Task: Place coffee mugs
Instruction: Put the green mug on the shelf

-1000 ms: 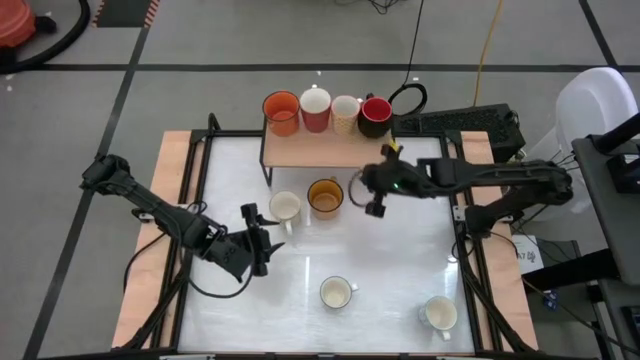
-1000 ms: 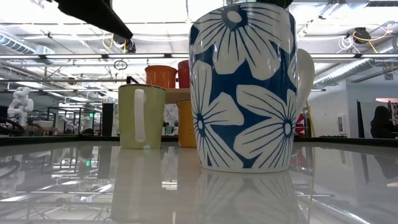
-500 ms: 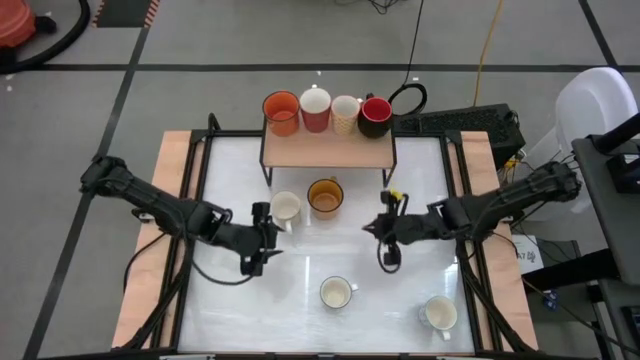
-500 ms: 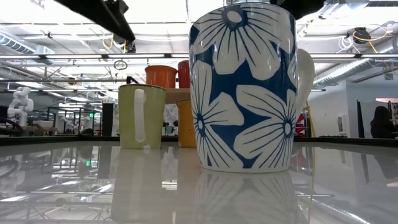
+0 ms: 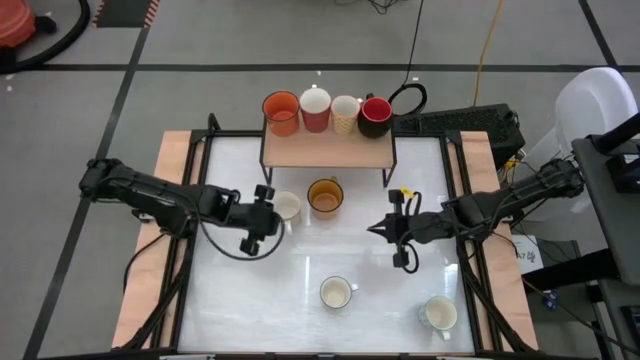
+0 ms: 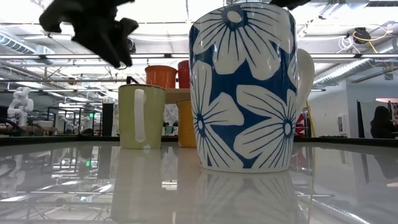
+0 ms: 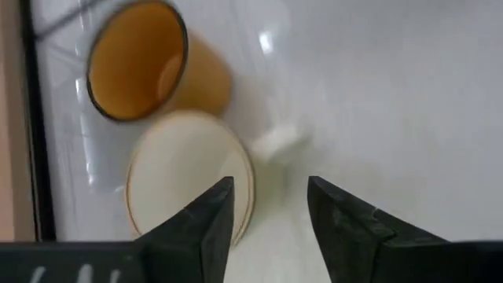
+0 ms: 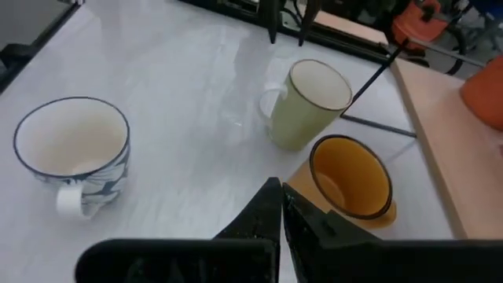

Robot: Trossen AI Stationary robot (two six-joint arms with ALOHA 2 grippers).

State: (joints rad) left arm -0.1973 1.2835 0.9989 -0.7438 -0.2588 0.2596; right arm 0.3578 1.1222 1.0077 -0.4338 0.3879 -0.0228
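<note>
A cream mug (image 5: 287, 207) and an amber mug (image 5: 324, 196) stand on the white table in front of a wooden shelf. My left gripper (image 5: 266, 214) hovers open at the cream mug's left. In the left wrist view its fingers (image 7: 271, 211) straddle the spot near the mug's handle (image 7: 275, 144), apparently without touching. My right gripper (image 5: 400, 238) is shut and holds nothing, right of the table's middle. A blue-flowered mug (image 5: 336, 293) and a white mug (image 5: 438, 313) stand near the front edge. Several mugs (image 5: 330, 112) stand in a row on the shelf.
The shelf (image 5: 330, 152) stands on dark legs at the far edge, with the amber mug close before it. Wooden side rails (image 5: 150, 250) frame the table. The low view is filled by the flowered mug (image 6: 245, 87), with the cream mug (image 6: 142, 115) behind it.
My left gripper has swung toward the far edge, up to the cream mug, and its wrist has rolled. My right gripper has drawn away from the shelf toward the near edge and to the right, still shut. No mug has moved.
</note>
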